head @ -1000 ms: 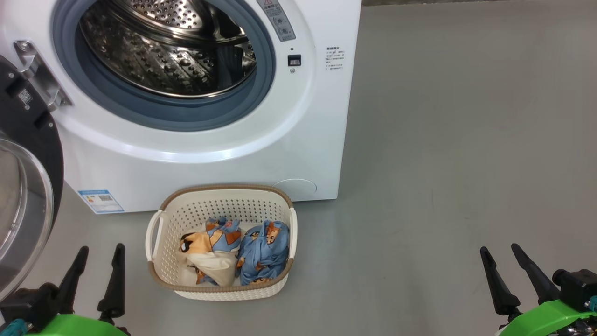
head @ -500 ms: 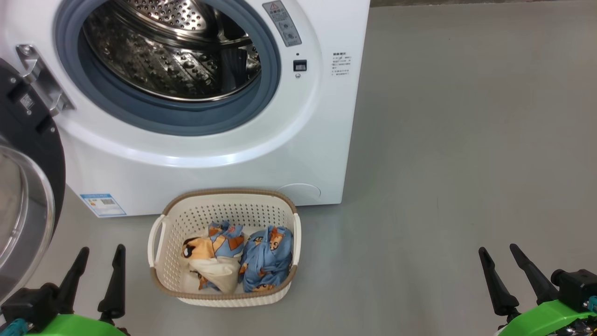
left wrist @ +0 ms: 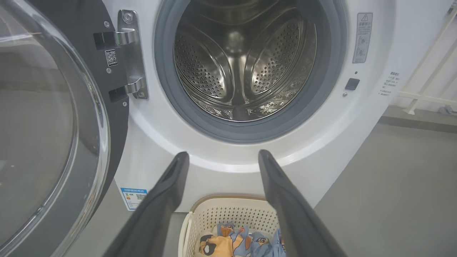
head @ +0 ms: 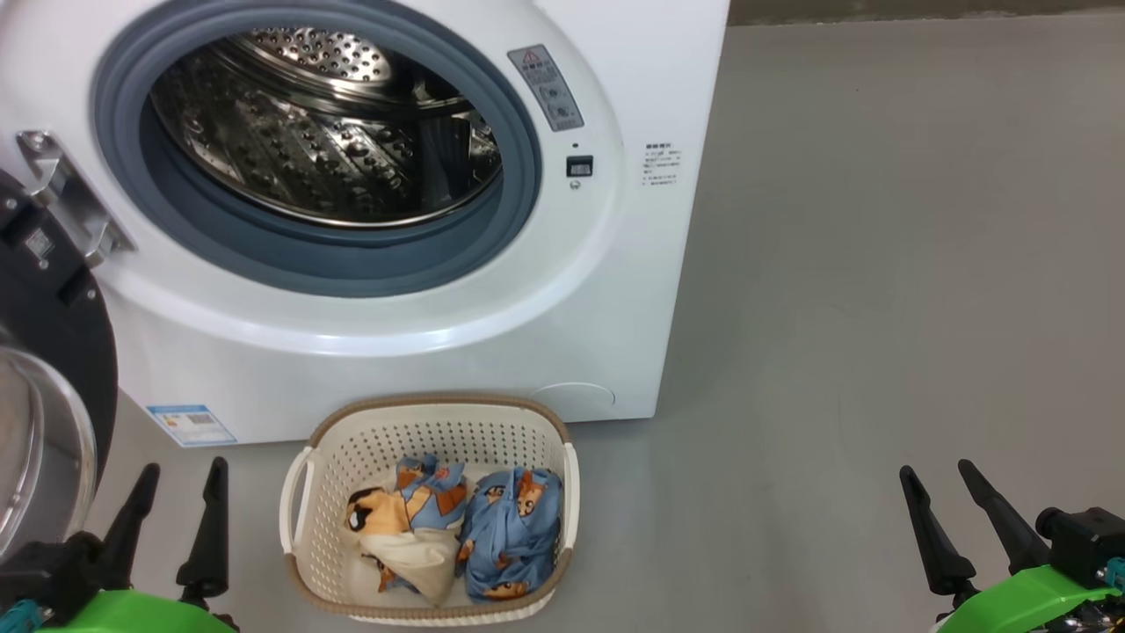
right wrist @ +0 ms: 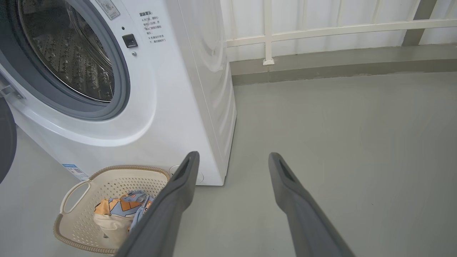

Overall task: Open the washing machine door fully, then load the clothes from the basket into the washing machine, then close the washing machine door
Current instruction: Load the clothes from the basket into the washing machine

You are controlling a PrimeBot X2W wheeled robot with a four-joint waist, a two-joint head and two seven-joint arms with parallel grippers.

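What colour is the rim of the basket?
Brown, woven-look, on the cream basket; clearest in the head view.

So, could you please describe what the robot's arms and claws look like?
The left claw and right claw each have two long, tapering dark fingers on a black mount, with a bright green wrist cover and a small teal fitting behind.

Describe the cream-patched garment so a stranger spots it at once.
In front of the white washing machine sits a cream basket on the floor. Of its two bundles, take the left one: cream and orange patches, while its neighbour is mostly blue.
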